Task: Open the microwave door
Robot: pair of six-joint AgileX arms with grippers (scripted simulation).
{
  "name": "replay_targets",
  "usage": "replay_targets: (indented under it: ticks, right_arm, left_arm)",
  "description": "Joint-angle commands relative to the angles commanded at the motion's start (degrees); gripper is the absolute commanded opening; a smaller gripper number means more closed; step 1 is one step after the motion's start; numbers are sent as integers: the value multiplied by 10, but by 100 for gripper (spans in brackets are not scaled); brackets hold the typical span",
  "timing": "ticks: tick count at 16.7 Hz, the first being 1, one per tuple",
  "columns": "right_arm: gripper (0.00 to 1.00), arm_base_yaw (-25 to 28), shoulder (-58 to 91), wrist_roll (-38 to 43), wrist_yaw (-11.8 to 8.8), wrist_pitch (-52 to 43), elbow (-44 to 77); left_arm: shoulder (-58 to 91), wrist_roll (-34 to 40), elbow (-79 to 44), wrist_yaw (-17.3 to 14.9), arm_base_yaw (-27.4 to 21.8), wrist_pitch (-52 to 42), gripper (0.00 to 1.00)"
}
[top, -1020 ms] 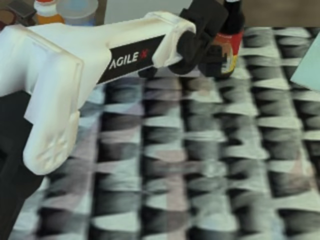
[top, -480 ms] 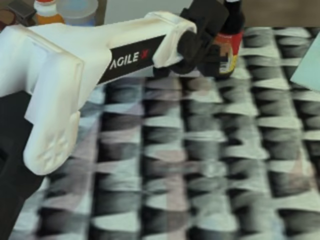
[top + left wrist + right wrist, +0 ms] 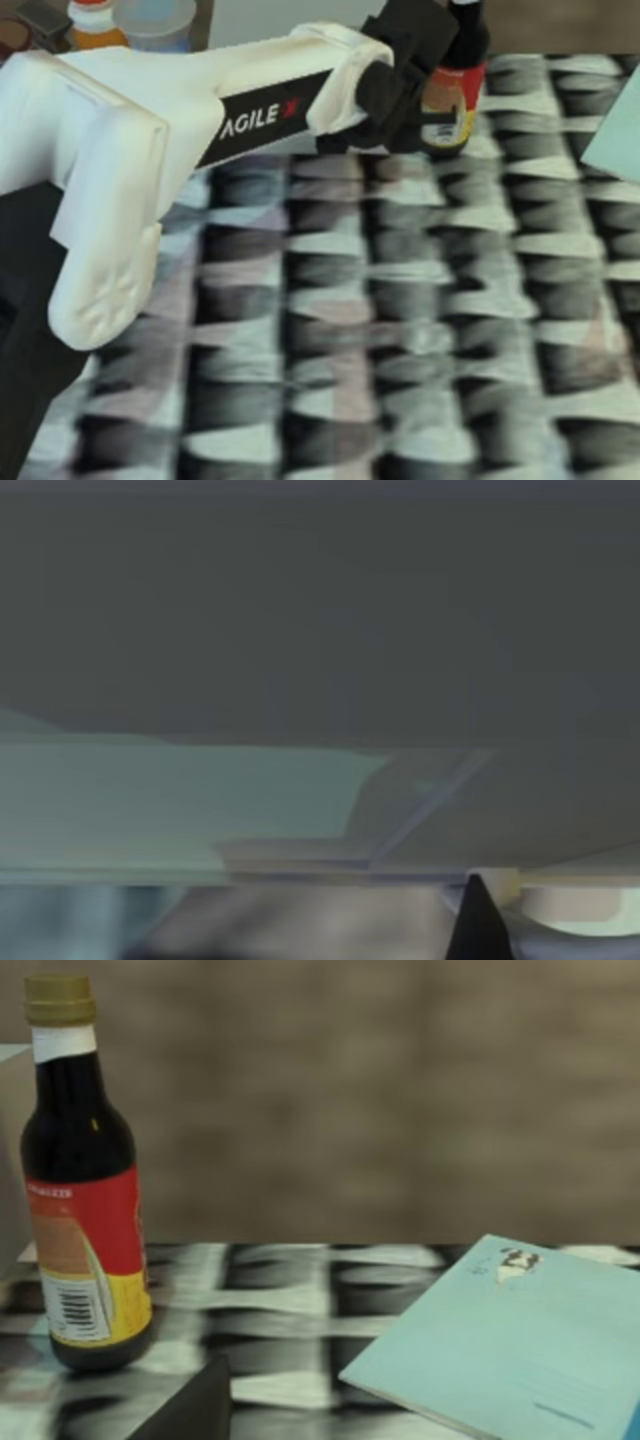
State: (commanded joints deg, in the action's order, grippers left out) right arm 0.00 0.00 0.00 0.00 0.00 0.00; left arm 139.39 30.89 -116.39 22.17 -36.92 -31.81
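The left gripper [image 3: 400,100] has edged leftward beside the sauce bottle [image 3: 455,85] (finger state: cannot tell). Probably tugging the microwave door [image 3: 320,610].

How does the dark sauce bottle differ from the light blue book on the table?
The sauce bottle stands upright, while the light blue book lies flat. The bottle is dark, with a red and yellow label and a tan cap; the book is pale blue with a small picture on its cover. In the top view the bottle is right beside the left gripper at the far edge; the book is farther right. Both rest on the patterned table.
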Motion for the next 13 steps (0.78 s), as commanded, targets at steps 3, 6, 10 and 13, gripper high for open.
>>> replay_targets:
  ticks: [3,6,10,13]
  right_arm:
    - [100,0,0,0,0,0,0]
    - [100,0,0,0,0,0,0]
    - [100,0,0,0,0,0,0]
    - [100,0,0,0,0,0,0]
  left_arm:
    - [0,0,0,0,0,0,0]
    - [-22,3,42,-2,-21,2,0]
    - [-54,16,96,11,-19,33,0]
    - [-57,17,100,12,-19,36,0]
